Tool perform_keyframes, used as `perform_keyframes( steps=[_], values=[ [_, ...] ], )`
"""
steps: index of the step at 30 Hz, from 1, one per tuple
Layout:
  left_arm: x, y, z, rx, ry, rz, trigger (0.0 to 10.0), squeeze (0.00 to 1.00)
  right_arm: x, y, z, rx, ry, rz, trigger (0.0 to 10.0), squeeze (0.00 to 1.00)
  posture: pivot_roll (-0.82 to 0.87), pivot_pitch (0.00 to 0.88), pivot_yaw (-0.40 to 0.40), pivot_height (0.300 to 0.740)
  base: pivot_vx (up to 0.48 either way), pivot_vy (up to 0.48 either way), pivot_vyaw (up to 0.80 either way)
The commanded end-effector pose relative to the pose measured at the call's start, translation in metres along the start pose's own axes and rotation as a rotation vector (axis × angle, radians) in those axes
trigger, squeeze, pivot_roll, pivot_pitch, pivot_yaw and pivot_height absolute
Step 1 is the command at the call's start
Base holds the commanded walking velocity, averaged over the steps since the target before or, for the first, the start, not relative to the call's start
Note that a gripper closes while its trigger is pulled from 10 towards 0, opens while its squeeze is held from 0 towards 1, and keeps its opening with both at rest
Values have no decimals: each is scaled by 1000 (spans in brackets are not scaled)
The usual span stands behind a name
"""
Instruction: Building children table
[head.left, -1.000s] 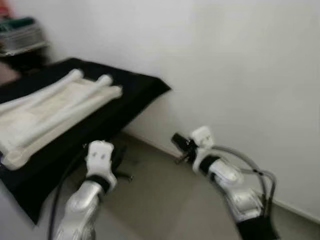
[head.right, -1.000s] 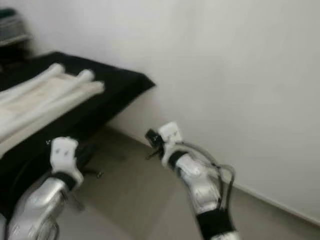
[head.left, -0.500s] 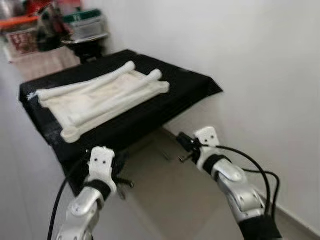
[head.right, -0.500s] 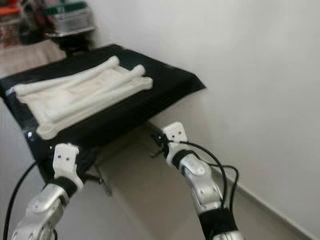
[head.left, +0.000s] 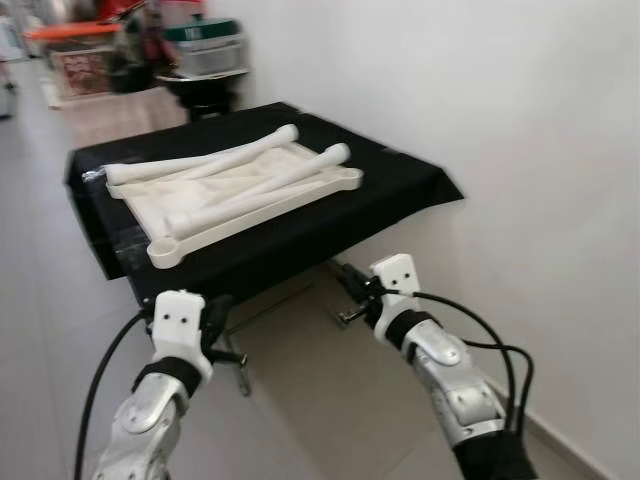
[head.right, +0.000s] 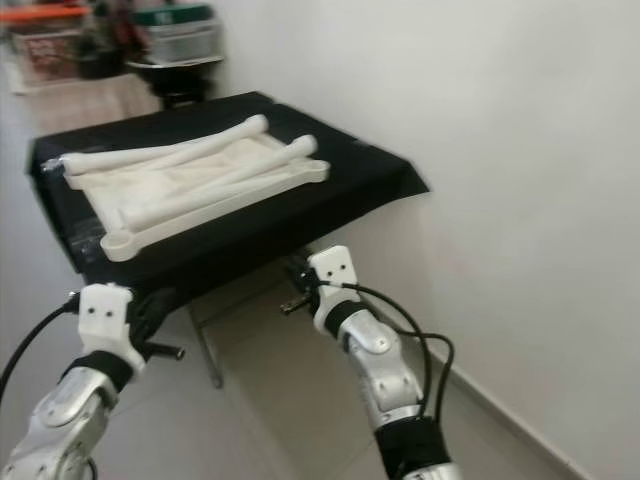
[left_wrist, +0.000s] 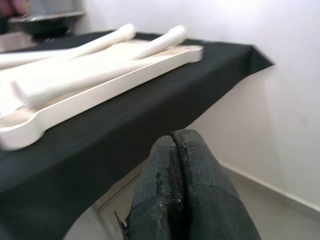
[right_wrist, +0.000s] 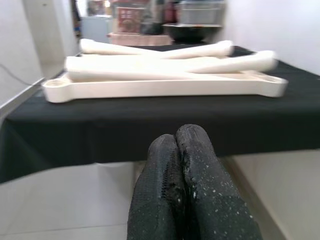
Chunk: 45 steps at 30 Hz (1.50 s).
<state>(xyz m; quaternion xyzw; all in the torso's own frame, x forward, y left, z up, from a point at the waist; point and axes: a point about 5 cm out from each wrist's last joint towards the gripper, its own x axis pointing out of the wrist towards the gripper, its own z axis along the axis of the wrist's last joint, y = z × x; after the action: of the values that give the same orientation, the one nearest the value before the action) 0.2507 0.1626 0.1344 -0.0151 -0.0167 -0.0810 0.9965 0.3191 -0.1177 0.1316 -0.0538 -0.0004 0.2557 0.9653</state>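
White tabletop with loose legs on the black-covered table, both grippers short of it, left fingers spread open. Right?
Not quite: the left gripper has its fingers pressed shut, as the left wrist view shows. The right gripper is shut too. Tabletop, legs and black-covered table are as stated.

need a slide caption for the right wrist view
Shut right gripper faces cream table top and round legs on black-draped table.

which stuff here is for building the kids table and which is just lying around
For the job:
- white tabletop panel, lying flat on the black-draped table
- white table legs, lying loose on top of the panel
- left gripper and right gripper, both shut, held short of the table

Lying about:
- dark bowl and storage boxes, beyond the table
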Motion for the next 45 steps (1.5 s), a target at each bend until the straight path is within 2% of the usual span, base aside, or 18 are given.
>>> perform_keyframes(
  steps=[1, 17, 22, 36, 45],
  values=[
    [0, -1, -4, -26, 9, -3, 10000, 0, -2, -4, -4, -12, 11, -14, 10000, 0, -51, 0, 5, 740, 0, -458, 0],
    [0, -1, -5, -30, 10, -8, 10000, 0, -2, -2, -3, -4, 4, -4, 10000, 0, -51, 0, 9, 740, 0, -430, 0],
    [1, 1, -5, -5, 22, 16, 10000, 0, -2, 0, -3, -43, 13, 14, 10000, 0, -50, 0, 10, 740, 0, 0, 518],
    [4, 1, -4, 22, 23, 10, 10000, 0, 0, -2, -2, -22, 9, -1, 10000, 0, -49, 7, 4, 740, 0, 0, 800],
    [5, 0, -4, 12, 21, 3, 10000, 0, 0, -4, -2, -18, 8, -18, 10000, 0, -52, 11, 6, 740, 0, 0, 94]
  ],
)
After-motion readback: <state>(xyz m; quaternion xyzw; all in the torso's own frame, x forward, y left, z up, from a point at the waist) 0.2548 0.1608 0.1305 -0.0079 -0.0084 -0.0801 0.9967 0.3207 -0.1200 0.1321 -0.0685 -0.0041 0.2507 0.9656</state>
